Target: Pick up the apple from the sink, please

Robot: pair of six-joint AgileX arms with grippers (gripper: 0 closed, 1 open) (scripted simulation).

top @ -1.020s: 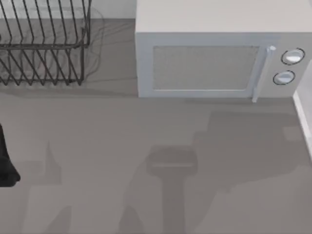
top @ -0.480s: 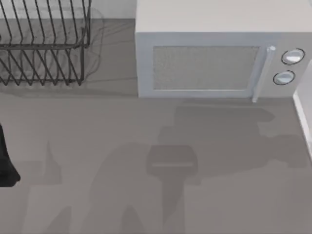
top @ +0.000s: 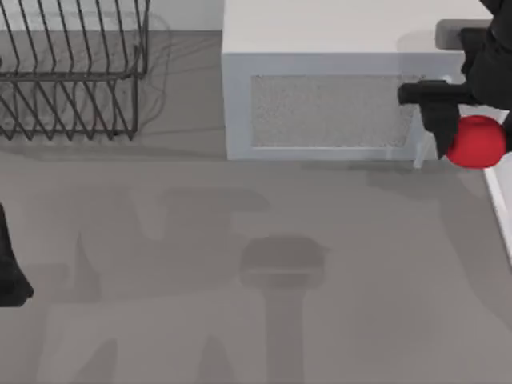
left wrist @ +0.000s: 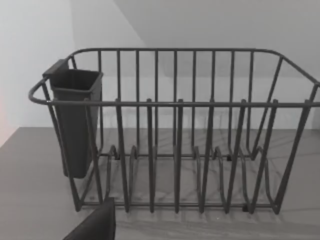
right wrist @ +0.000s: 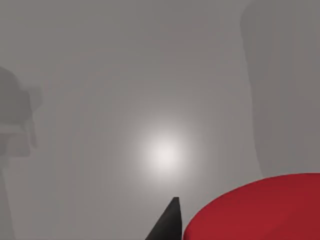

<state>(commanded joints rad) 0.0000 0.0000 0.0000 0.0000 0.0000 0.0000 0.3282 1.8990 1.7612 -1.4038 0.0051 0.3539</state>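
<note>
The apple is a bright red ball held in the air at the far right of the top view, in front of the microwave's control panel. My right gripper reaches in from the upper right and is shut on the apple, with one black finger against its left side. In the right wrist view the apple bulges large beside a black fingertip, with grey table far below. The sink is out of view. My left arm stays parked at the left edge.
A white microwave stands at the back, right of centre. A dark wire dish rack with a cutlery cup occupies the back left. A white edge runs down the table's right side.
My right gripper has come into the top view at the upper right with the apple in it, covering the microwave's knobs. The arm shadows on the table slid left.
</note>
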